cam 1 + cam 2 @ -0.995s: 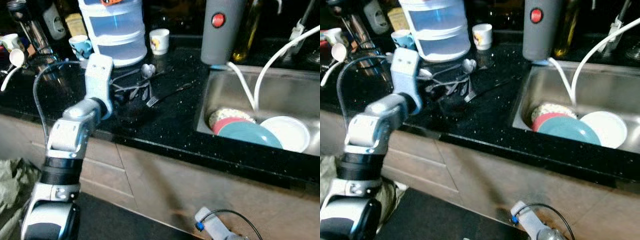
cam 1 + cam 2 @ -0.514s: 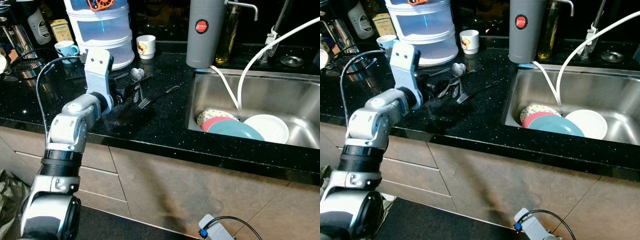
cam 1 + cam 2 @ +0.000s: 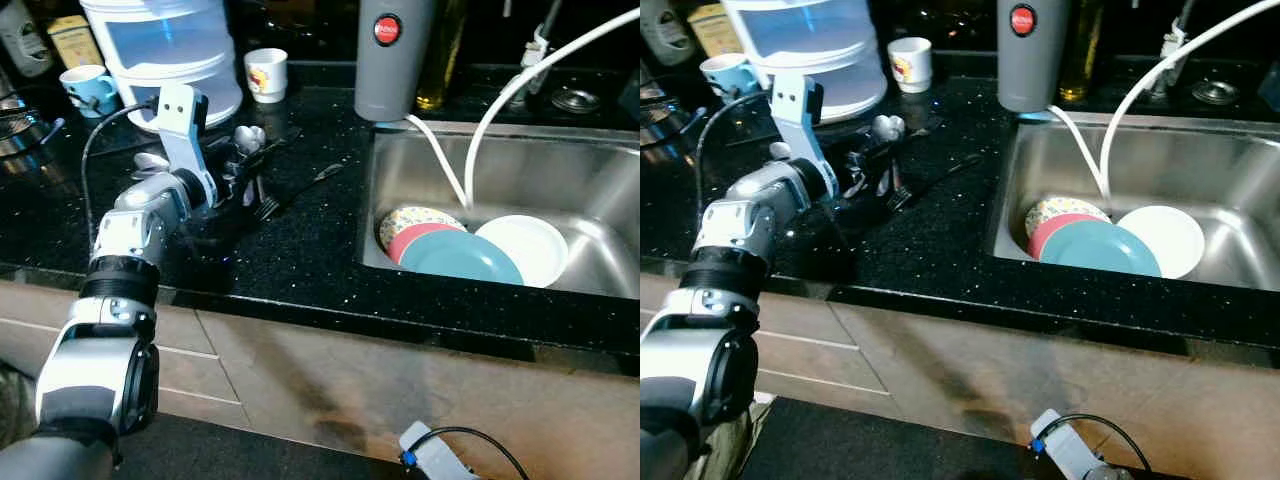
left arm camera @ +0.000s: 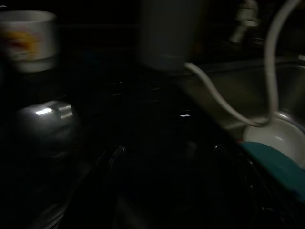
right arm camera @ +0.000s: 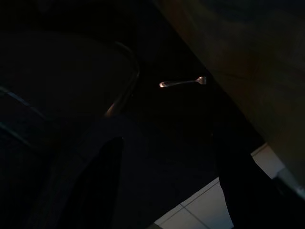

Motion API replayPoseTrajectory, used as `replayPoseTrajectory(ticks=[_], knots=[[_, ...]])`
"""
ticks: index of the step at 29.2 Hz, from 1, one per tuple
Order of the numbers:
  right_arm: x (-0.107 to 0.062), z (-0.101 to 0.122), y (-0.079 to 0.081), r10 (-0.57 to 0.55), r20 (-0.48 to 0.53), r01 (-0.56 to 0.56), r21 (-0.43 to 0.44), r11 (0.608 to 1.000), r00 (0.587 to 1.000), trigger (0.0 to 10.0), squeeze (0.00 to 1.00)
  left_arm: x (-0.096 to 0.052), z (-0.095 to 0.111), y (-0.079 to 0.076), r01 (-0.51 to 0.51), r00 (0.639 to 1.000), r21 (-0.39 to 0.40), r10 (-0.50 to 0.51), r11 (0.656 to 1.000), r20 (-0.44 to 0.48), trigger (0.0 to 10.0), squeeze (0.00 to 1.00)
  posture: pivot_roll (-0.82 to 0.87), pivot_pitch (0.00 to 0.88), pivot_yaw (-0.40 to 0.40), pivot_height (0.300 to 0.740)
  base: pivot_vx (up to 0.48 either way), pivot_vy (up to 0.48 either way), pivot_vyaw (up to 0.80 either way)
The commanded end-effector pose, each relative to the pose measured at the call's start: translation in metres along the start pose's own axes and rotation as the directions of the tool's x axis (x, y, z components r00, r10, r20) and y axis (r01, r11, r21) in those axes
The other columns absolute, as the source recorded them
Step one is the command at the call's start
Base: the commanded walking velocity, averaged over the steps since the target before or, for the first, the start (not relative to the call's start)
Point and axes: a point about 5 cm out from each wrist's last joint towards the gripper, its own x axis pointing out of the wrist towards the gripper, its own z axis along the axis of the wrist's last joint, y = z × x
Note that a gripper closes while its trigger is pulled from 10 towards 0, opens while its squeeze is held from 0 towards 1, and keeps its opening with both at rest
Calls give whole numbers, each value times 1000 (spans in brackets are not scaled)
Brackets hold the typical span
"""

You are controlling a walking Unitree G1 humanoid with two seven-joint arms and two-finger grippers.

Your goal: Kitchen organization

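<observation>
Bench (image 3: 300,250): black speckled stone, with a steel sink (image 3: 600,190) set into its right part.
Left hand (image 3: 238,175): reached out low over the cutlery pile (image 3: 250,160) on the left of the bench; whether its fingers were wide or narrow could not be told, nor whether it held anything.
Cutlery pile: spoons and a fork (image 3: 295,192) lay loose on the bench, near the clear stacked container (image 3: 165,50).
Cups: a blue cup (image 3: 85,88) left of the container, a white cup (image 3: 265,74) to its right, both far back.
Sink: held a teal plate (image 3: 460,258), a white plate (image 3: 528,245) and a patterned plate (image 3: 412,218), leaning together.
Grey flask (image 3: 392,55): stood upright at the sink's far left corner.
Right hand (image 5: 167,186): its wrist view was very dark; two fingers stood apart.
</observation>
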Motion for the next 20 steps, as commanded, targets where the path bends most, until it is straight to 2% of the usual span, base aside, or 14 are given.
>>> replayPoseTrajectory(ticks=[1,2,7,13,20], knots=[[0,-4,3,4,-1,-3,22,1000,1000,10000,0,1,2,0,26,999,32,-25,999,-25,10000,0,-59,21,54,740,0,0,-781],[0,-5,3,-2,0,2,16,1000,1000,10000,0,4,-2,-2,62,996,49,-58,997,-63,10000,0,-62,30,53,740,0,0,0],[-1,-7,3,-2,-2,2,12,1000,1000,10000,0,7,-7,-5,95,990,73,-87,993,-115,10000,0,-64,37,56,740,0,0,0],[0,-7,4,-3,-5,4,11,1000,1000,10000,0,7,-14,1,44,979,120,-19,992,-201,10000,0,-65,43,60,740,0,0,0],[0,-6,4,-5,-3,5,10,1000,1000,10000,0,5,-13,7,-6,972,133,37,991,-233,10000,0,-63,44,61,740,0,0,0]])
